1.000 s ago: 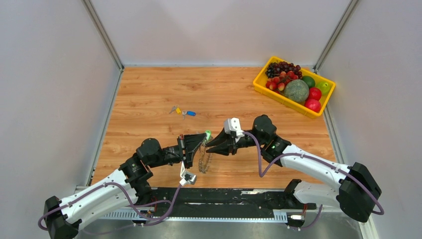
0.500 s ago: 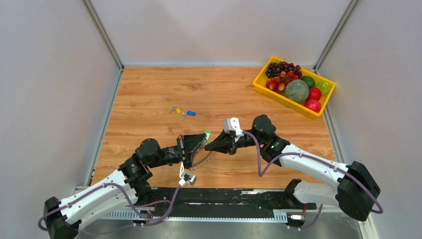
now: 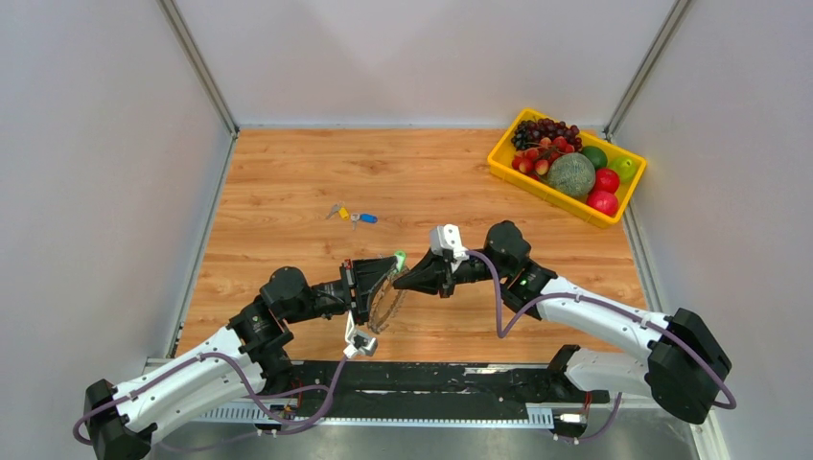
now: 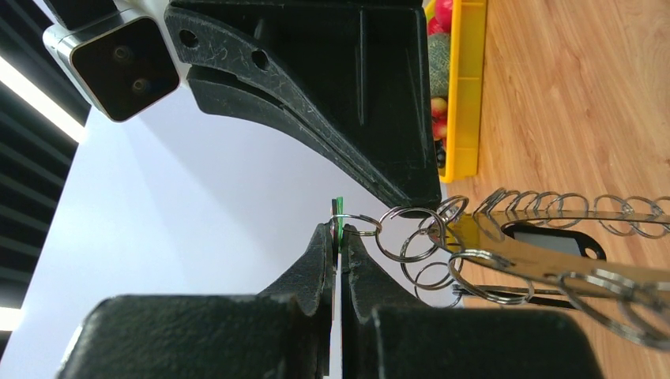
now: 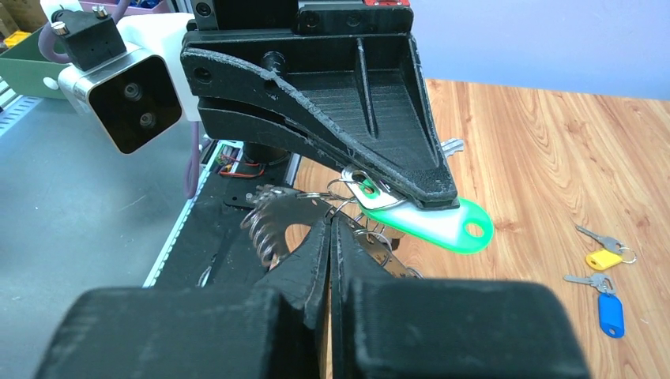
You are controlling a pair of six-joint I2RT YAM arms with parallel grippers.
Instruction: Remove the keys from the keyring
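Note:
The keyring (image 3: pixel 384 303), a wire loop strung with small silver rings, hangs tilted between my two grippers above the table's near edge. My left gripper (image 3: pixel 394 262) is shut on a green key (image 3: pixel 400 257); in the left wrist view the left gripper (image 4: pixel 338 230) pinches that green head (image 4: pixel 338 213), which links by a small ring to the keyring (image 4: pixel 553 207) and its black fob (image 4: pixel 553 241). My right gripper (image 3: pixel 400 281) is shut on the keyring; in the right wrist view the right gripper (image 5: pixel 330 222) nips the keyring (image 5: pixel 272 213) just below the green key (image 5: pixel 442 226).
Two loose keys lie on the wood at mid-left, one yellow-headed (image 3: pixel 342 213) and one blue-headed (image 3: pixel 366 218), also in the right wrist view as yellow (image 5: pixel 604 257) and blue (image 5: pixel 610 313). A yellow crate (image 3: pixel 499 159) of fruit stands at the back right.
My right gripper has shut on the keyring. The ring, which hung straight down from the left gripper, still hangs down. The left arm has stayed put.

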